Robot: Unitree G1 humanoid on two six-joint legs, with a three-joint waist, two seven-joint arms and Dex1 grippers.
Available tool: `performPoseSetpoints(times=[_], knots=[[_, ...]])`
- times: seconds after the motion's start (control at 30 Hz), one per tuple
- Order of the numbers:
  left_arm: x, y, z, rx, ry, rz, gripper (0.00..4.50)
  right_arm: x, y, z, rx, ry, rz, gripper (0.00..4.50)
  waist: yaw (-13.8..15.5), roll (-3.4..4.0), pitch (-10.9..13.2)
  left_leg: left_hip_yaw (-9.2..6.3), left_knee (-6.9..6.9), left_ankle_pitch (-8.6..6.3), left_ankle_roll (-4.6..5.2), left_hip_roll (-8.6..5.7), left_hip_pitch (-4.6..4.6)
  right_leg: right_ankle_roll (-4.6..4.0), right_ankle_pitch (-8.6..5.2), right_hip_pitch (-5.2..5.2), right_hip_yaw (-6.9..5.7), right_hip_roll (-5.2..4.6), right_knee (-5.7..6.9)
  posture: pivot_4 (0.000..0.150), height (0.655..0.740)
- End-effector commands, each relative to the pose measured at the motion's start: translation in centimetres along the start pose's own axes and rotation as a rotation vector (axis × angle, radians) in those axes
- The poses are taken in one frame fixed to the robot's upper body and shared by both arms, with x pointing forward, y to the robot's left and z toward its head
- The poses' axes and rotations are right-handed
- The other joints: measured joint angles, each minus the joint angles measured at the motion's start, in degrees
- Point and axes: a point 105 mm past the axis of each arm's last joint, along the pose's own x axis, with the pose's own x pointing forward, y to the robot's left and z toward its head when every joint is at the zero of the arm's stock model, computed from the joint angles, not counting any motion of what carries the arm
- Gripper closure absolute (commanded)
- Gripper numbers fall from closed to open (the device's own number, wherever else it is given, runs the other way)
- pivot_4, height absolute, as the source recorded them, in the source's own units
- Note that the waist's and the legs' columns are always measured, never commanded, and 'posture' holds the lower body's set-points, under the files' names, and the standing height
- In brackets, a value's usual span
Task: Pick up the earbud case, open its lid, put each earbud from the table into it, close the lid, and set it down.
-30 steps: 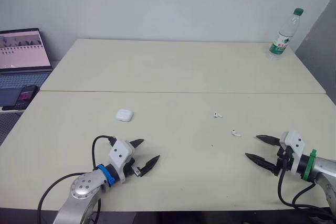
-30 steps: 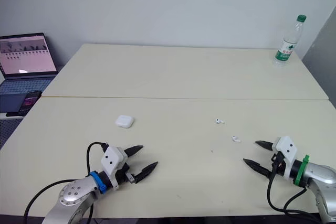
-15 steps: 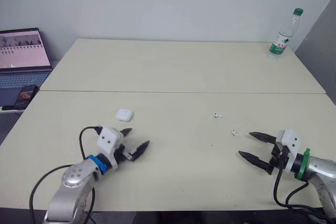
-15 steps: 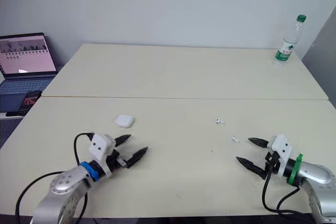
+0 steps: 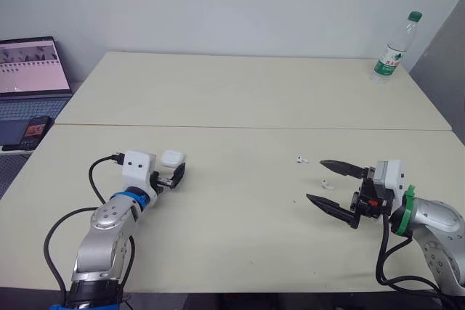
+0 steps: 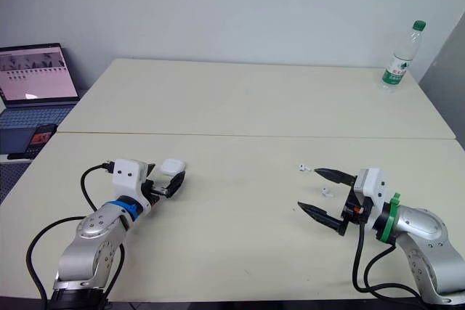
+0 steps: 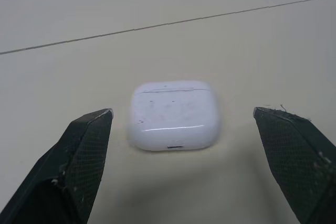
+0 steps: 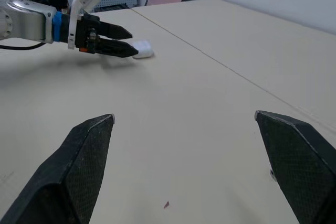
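Count on the cream, flat-topped table (image 5: 240, 215): 1 case, 2 earbuds, 1 bottle. Off its edge: 1 laptop, 1 phone. Tools in view: 2.

Left tool (image 8: 134, 43): two black fingers spread wide apart, gripping nothing. The small white rounded-square plastic earbud case (image 7: 174, 115) lies flat on the table between those two fingers. In the left wrist view a bare gap of table shows on each side of it, so there is no contact with either finger. Lid shut; its seam line shows across the top.

Right tool (image 5: 315, 179): two black fingers also spread wide, gripping nothing.
- Earbud 1, small and white with a short stem (image 5: 327, 183): seen from the head camera, it sits inside the gap between this tool's two fingers, nearer their tips than their base. Touching either finger: no.
- Earbud 2, same kind (image 5: 301, 158): just beyond the tip of this tool's farther finger, apart from it. Both earbuds rest on the table, outside the case.

The two tools are well apart, the left one's fingertips pointed to the back of the table, the right one's to the left.

Clear plastic bottle with a green cap and green label (image 5: 392, 47): upright, far ahead of the right tool. Open laptop with a lit screen (image 5: 29, 78) and dark phone (image 5: 33, 130): beyond the left tool, on its outer side.
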Motion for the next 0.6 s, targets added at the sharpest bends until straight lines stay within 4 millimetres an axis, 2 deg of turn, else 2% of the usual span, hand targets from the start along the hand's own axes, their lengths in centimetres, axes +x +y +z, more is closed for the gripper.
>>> performPoseSetpoints(times=[0.03, 0.43, 0.53, 0.6], knots=[[0.2, 0.2, 0.2, 0.008, 0.001, 0.015, 0.00, 0.2, 0.4, 1.1, -0.024, -0.035, 0.012, 0.01, 0.0, 0.00, 0.0, 0.01, 0.00, 0.00, 0.00, 0.00, 0.00, -0.01, 0.01, 0.00, 0.01, 0.00, 0.00, 0.150, 0.7362], [1.7, -1.0, -0.8, 0.045, 0.072, -0.026, 0.00, 0.2, 0.8, 1.4, -0.031, -0.035, 0.029, 0.01, 0.0, -0.03, 0.0, 0.02, 0.02, 0.01, -0.01, -0.03, 0.01, 0.04, 0.04, 0.01, 0.02, 0.00, 0.01, 0.150, 0.7362], [1.7, -1.0, -0.9, 0.047, 0.079, -0.025, 0.58, 0.1, 0.9, 1.3, -0.029, -0.033, 0.028, 0.00, 0.0, -0.03, 0.0, 0.00, 0.01, 0.01, -0.01, -0.03, 0.00, 0.03, 0.04, 0.01, 0.01, -0.01, 0.01, 0.150, 0.7362], [1.7, -1.0, -0.9, 0.047, 0.075, -0.024, 1.19, 0.1, 0.9, 1.3, -0.027, -0.030, 0.027, 0.00, 0.0, -0.03, 0.0, 0.00, 0.01, 0.01, -0.01, -0.02, 0.01, 0.03, 0.05, 0.01, 0.02, -0.01, 0.01, 0.150, 0.7362]])
